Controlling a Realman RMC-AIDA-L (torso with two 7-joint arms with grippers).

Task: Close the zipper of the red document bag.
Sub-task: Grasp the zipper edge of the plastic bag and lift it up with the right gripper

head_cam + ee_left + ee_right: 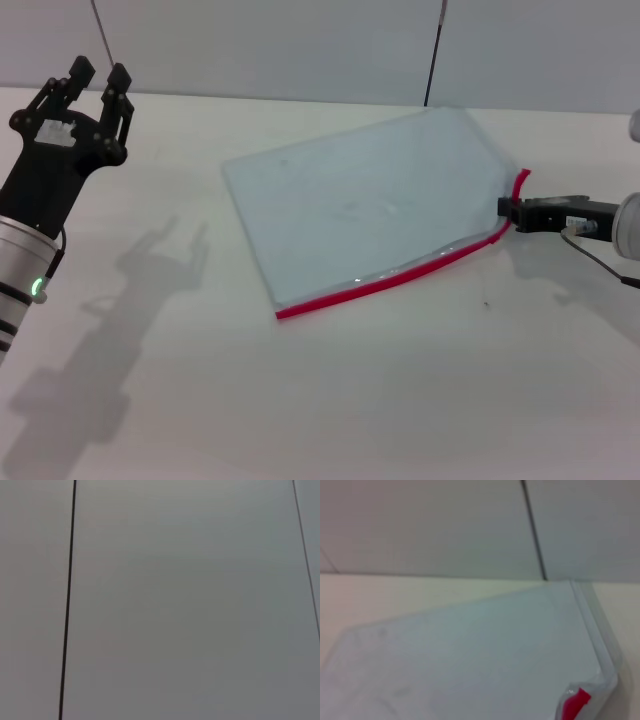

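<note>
Here, bag: the red document bag lies flat on the white table, turned at an angle, roughly in the middle and a little toward the robot's right.
Zipper: the zipper runs as a thin red strip along the bag's near long edge, from the near-left corner up to the right corner, where it bends upward and lifts off the table.
Right gripper: the right gripper reaches in low from the right and its black tip sits at the raised right end of the zipper, touching it; its fingers are pinched on the strip.
Right wrist view: the bag fills the lower part, with a bit of red zipper at its near corner and a clear folded edge running away from it.
Left gripper: the left gripper hangs raised at the far left, well apart from the bag, its fingers spread apart and holding nothing.
Left wrist view: only a plain grey wall.
Open room: bare table lies all along the near side of the zipper and to the bag's left.
Far edge: the bag's far corner lies near the back edge of the table.
</note>
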